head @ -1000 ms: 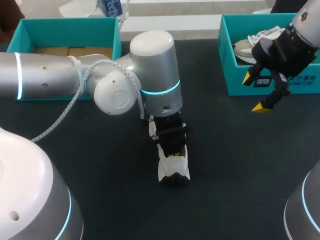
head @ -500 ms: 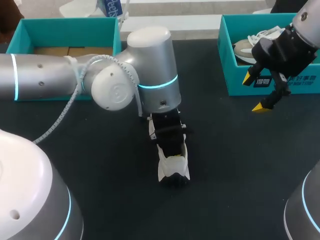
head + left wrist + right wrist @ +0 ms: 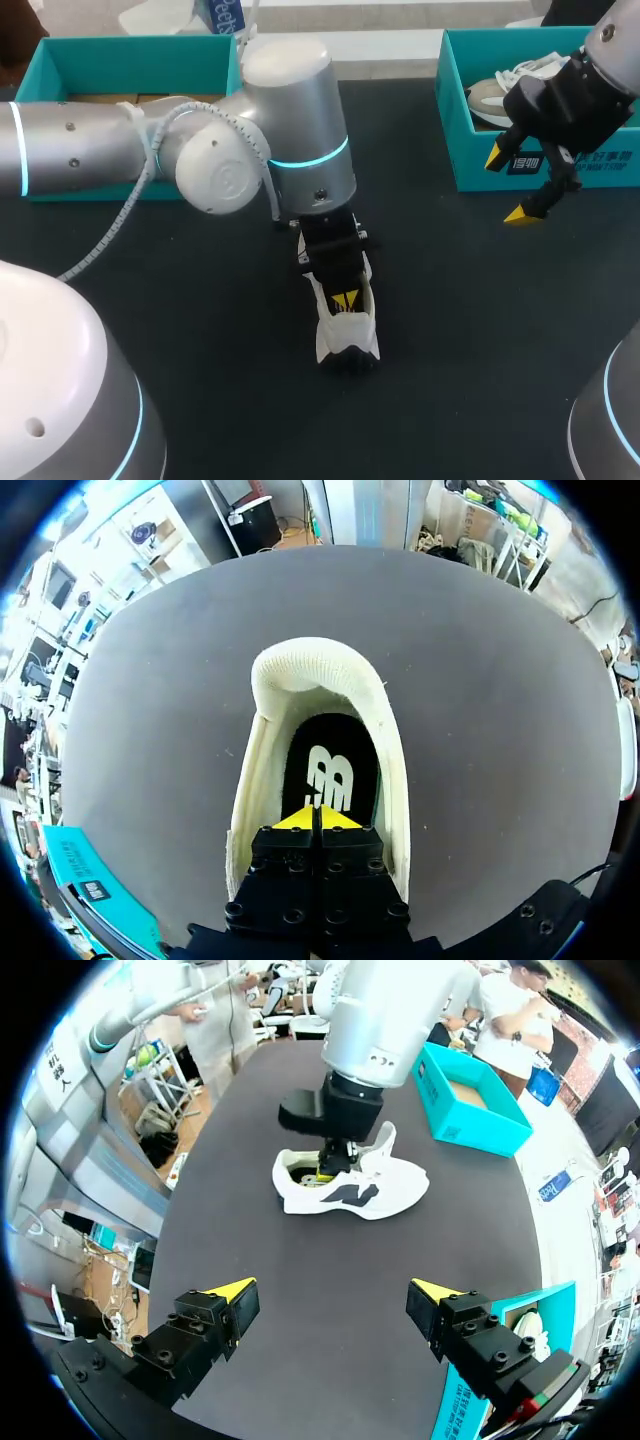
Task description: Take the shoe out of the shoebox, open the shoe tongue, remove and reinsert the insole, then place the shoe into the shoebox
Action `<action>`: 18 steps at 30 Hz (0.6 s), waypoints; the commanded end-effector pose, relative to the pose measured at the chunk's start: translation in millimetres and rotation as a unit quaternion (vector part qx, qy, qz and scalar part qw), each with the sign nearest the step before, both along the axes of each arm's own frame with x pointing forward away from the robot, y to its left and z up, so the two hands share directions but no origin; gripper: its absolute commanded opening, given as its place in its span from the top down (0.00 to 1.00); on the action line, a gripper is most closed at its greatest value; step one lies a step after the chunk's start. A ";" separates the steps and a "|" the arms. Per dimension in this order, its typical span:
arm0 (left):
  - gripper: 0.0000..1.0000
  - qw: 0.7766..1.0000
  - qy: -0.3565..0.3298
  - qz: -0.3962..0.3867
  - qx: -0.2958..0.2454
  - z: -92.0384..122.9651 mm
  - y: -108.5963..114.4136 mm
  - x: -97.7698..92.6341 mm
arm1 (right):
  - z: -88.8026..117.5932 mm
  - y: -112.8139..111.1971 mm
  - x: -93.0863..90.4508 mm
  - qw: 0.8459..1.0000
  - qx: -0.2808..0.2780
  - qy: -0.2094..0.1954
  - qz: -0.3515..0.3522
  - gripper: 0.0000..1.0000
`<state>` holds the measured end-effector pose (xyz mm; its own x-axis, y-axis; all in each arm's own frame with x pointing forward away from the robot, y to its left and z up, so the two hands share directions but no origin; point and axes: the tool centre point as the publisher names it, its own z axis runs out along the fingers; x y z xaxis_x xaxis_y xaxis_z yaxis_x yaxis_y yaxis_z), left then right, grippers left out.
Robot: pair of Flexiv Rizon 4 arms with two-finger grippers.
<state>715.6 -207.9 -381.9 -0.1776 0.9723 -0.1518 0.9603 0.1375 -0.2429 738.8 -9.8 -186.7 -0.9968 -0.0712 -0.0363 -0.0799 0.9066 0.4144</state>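
— Head view first: where is the shoe?
— The white shoe [image 3: 347,325] stands on the dark table [image 3: 470,330] near the middle, well apart from both teal boxes. My left gripper [image 3: 344,300] is down in its opening.
— Any writing?
— The left wrist view shows a white logo on the black insole [image 3: 330,770] just ahead of my yellow tips, which are pressed together; the head view shows only a bit of it. The shoebox [image 3: 545,165] at far right bears white print on its near side.
— And the other hand?
— My right gripper [image 3: 508,186] hangs before that shoebox, fingers spread wide. Its wrist view alone shows the dark mark on the shoe's side.
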 end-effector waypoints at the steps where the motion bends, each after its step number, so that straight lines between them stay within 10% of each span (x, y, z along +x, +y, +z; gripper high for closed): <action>1: 1.00 1.000 -0.013 0.001 0.006 -14.7 -5.1 5.0 | -0.6 0.8 0.9 1.000 -0.002 0.000 0.000 0.00; 11: 1.00 0.999 -0.047 0.000 0.019 -28.5 -3.4 6.4 | -0.6 0.8 0.9 1.000 -0.002 0.000 0.000 0.00; 18: 1.00 0.997 -0.081 -0.013 0.014 -0.8 -3.0 10.4 | -0.6 0.8 0.9 1.000 -0.002 0.000 0.000 0.00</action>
